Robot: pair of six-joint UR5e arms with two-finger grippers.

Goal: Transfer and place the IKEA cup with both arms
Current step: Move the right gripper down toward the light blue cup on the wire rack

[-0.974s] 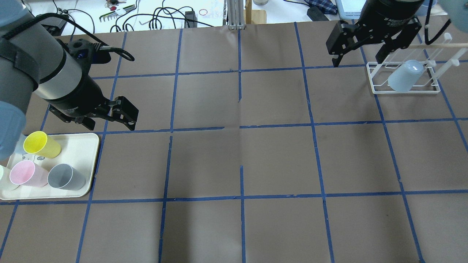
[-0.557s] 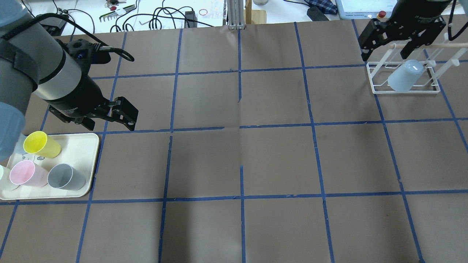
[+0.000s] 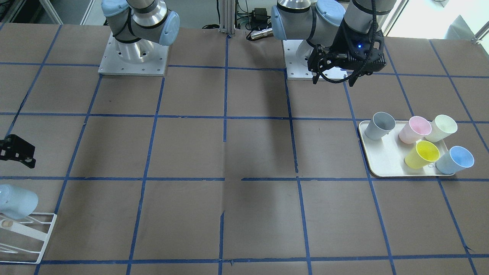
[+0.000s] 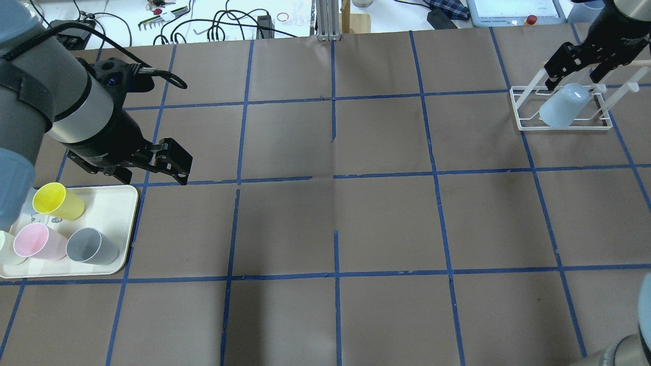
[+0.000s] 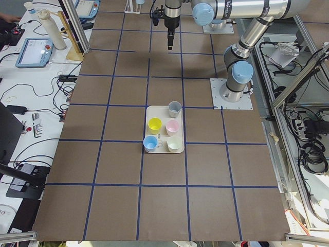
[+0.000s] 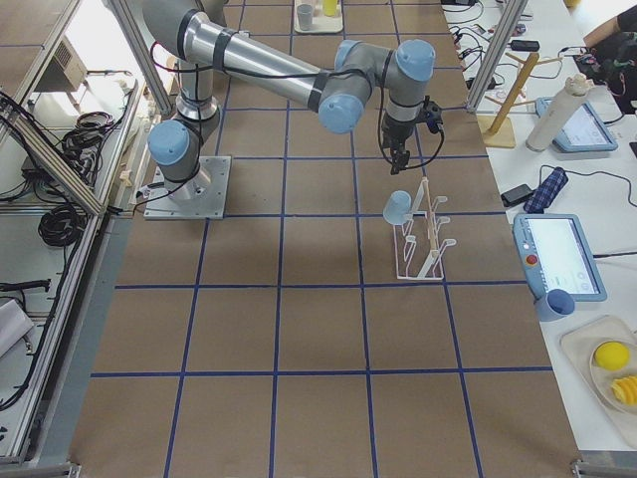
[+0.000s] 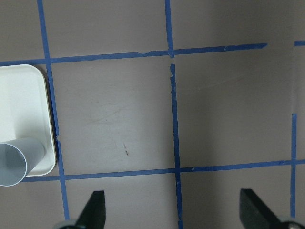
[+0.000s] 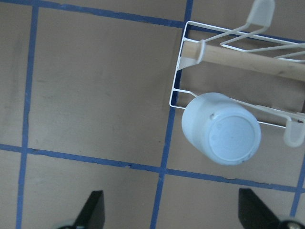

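One pale blue IKEA cup (image 4: pixel 562 108) hangs upside down on the white wire rack (image 4: pixel 524 124) at the far right. It also shows in the right wrist view (image 8: pixel 221 128) and at the left edge of the front view (image 3: pixel 17 201). My right gripper (image 4: pixel 573 79) is open and empty, above the rack's far side and clear of the cup; its fingertips (image 8: pixel 93 212) stand wide apart. A second, near-identical blue cup (image 3: pixel 456 159) stands on the cream tray (image 3: pixel 382 168). My left gripper (image 4: pixel 152 175) is open and empty, raised just beyond the tray.
The tray also holds a yellow cup (image 4: pixel 57 202), a pink cup (image 4: pixel 36 242), a grey cup (image 4: pixel 91 246) and a cream-white cup (image 3: pixel 442 128). The rack has a wooden bar (image 8: pixel 248 61) and white pegs. Cables and tools lie beyond the table's far edge.
My right gripper has moved to the right, from left of the rack to over it. The left arm has barely shifted. The cups have not moved.
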